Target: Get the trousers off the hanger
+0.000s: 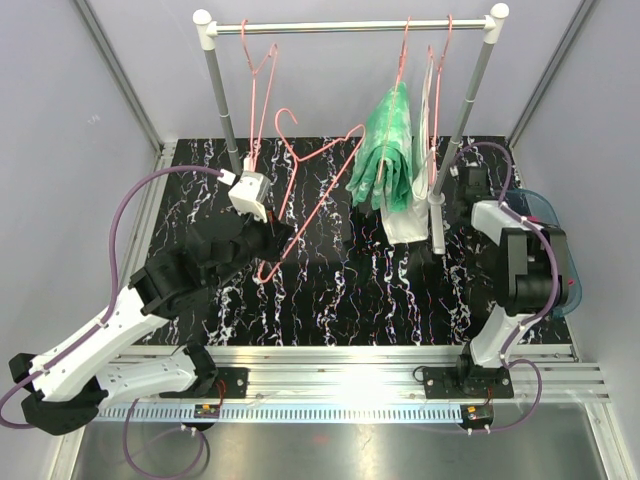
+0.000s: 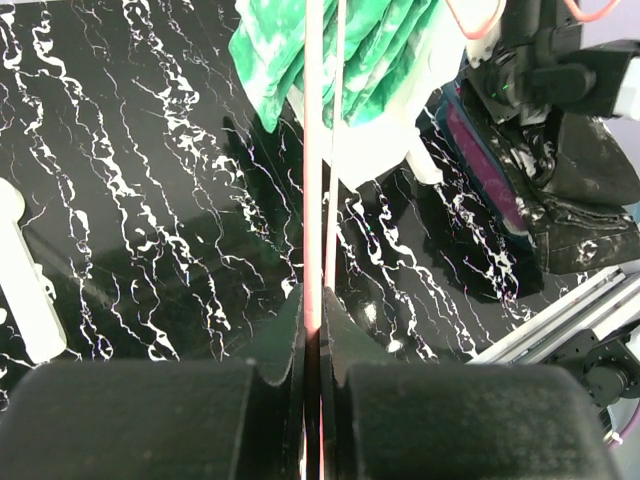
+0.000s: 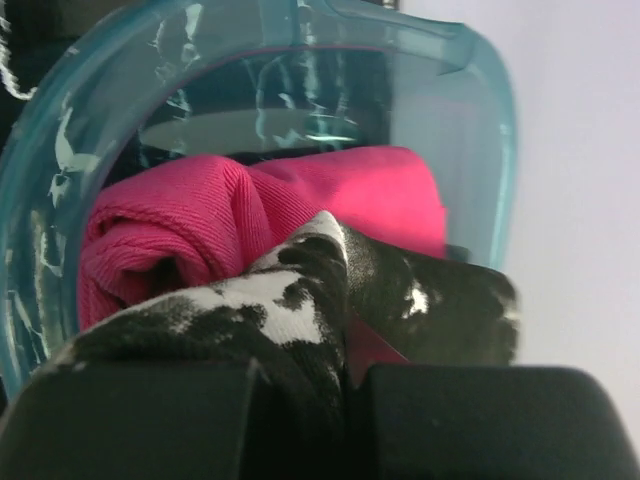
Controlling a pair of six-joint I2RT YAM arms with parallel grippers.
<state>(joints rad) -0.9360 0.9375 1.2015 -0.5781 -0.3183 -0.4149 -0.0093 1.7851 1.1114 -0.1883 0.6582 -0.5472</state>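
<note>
Likely soft and light, the green tie-dye trousers [image 1: 388, 150] hang from the rail [image 1: 330, 27] at the worktop's [image 1: 400, 300] back edge, probably best pinched at a lower fold, while the left pincer [image 2: 315, 330] is clamped on an empty pink hanger [image 2: 313, 150] and the right pincer [image 3: 350, 370] is clamped on black marbled trousers [image 3: 300, 300] over a tub [image 3: 480, 100].

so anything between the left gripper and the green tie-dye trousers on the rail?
Only the empty pink hanger, clamped in the left gripper and reaching toward the green tie-dye trousers. Otherwise just bare marbled mat between them.
</note>
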